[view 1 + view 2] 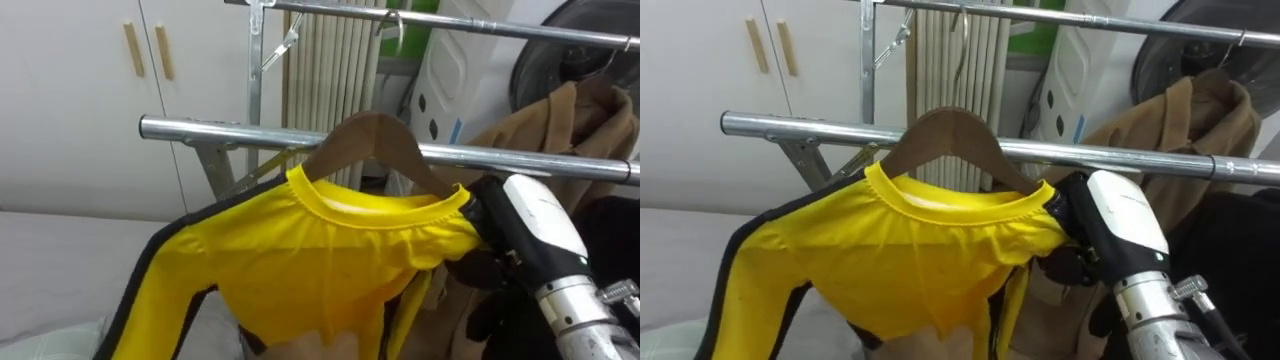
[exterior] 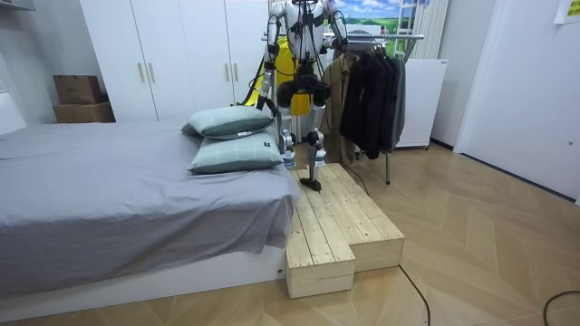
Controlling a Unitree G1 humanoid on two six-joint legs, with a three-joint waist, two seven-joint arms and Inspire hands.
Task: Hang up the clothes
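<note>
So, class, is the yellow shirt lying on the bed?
No, the yellow shirt sits on a wooden hanger at the metal rail.

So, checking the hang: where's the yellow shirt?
The yellow shirt is central in the eye views, on the hanger at the metal rail, right hand gripping its shoulder.

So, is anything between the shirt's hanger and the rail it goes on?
Nothing visible. The hanger is level with the rail, which is bare there. The right hand grips the shirt, and a brown coat hangs further right.
</note>
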